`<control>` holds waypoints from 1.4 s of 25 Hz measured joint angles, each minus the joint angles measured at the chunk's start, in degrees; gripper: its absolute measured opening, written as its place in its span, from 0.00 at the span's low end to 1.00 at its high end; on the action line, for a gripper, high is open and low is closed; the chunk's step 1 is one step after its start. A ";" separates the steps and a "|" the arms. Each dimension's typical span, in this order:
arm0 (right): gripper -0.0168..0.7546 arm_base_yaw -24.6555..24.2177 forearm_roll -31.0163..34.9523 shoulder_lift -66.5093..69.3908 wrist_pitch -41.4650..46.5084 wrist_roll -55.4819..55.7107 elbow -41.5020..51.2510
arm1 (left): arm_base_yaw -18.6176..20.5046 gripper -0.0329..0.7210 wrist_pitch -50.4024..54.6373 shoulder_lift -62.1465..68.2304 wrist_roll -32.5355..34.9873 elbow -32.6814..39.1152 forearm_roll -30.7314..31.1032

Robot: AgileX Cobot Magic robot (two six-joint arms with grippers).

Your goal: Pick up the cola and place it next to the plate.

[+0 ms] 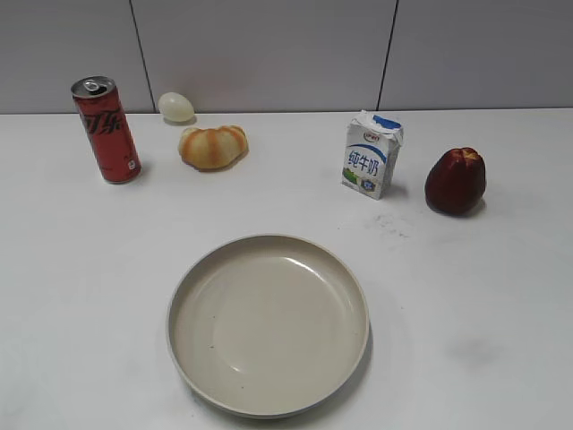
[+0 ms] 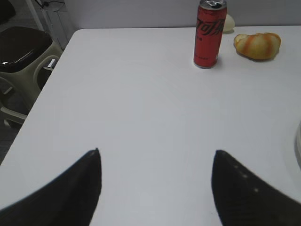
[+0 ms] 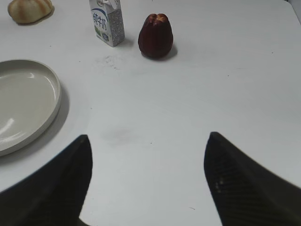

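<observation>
The tall slim red cola can (image 1: 106, 130) stands upright at the far left of the white tabletop (image 1: 89, 269), well apart from the wide cream plate (image 1: 269, 324) at the front. The left gripper (image 2: 157, 155) is spread wide and empty, as is the right gripper (image 3: 148, 141). I'd bring the left fingers (image 2: 80, 188) in level around the can's middle, keeping clear of the bread roll (image 1: 212, 146); the can bears black Chinese lettering, and the white-and-blue carton (image 1: 371, 155) reads "纯牛奶".
</observation>
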 joint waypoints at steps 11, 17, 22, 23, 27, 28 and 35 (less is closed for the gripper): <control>0.79 0.00 0.00 0.00 0.00 0.00 0.00 | 0.00 0.79 -0.05 0.00 0.00 0.00 0.00; 0.79 0.00 0.00 0.00 0.00 0.00 0.00 | 0.00 0.79 -0.05 0.00 0.00 0.00 0.00; 0.79 0.00 0.00 0.00 0.00 0.00 0.00 | 0.00 0.79 -0.05 0.00 0.05 0.00 0.00; 0.79 0.00 0.00 0.00 0.00 0.00 0.00 | 0.00 0.79 -0.05 0.00 0.05 0.00 0.00; 0.79 0.00 0.00 0.00 0.00 0.00 0.00 | 0.00 0.79 -0.05 0.00 0.05 0.00 0.06; 0.79 0.00 0.00 0.00 0.00 0.00 0.00 | 0.00 0.79 -0.10 0.00 0.05 0.00 0.06; 0.79 0.00 0.00 0.00 0.00 0.00 0.00 | 0.00 0.79 -0.85 10.00 0.10 -0.47 -0.75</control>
